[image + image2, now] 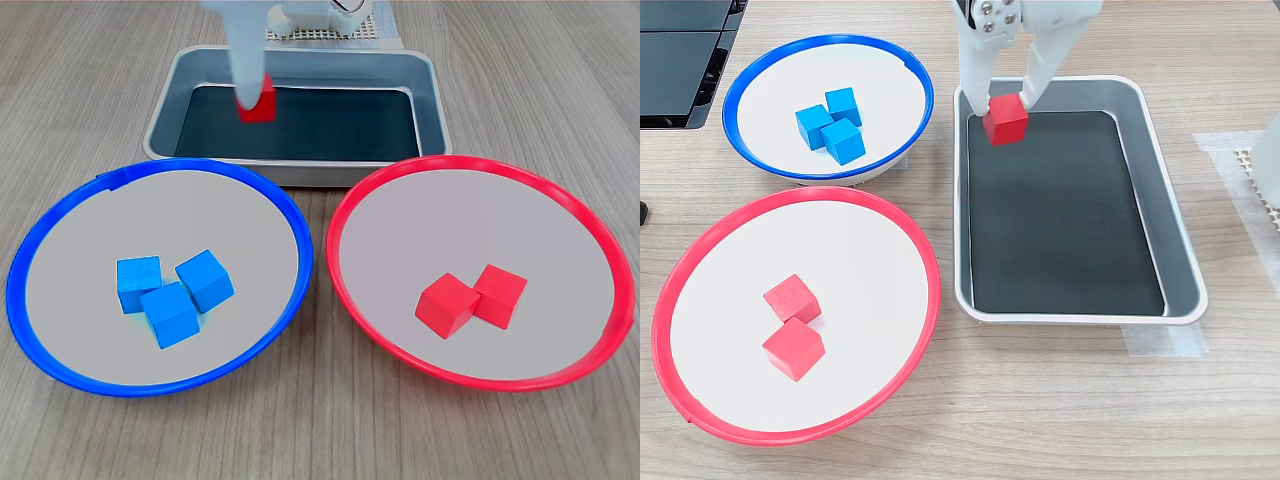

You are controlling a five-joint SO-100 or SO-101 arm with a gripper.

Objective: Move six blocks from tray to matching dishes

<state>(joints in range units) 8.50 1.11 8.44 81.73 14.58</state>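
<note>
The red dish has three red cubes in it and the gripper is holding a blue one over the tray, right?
Not quite. The red dish holds two red cubes, and the gripper holds a red cube, not blue, over the tray, as the second exterior view shows.

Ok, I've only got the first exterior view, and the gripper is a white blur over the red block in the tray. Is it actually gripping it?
Observer: Yes. In the second exterior view the gripper has one of its fingers on each side of the red block, both touching it.
Operator: Any other block in the tray? The near rim hides some floor.
Observer: No. The dark floor of the tray is bare apart from that block.
</note>
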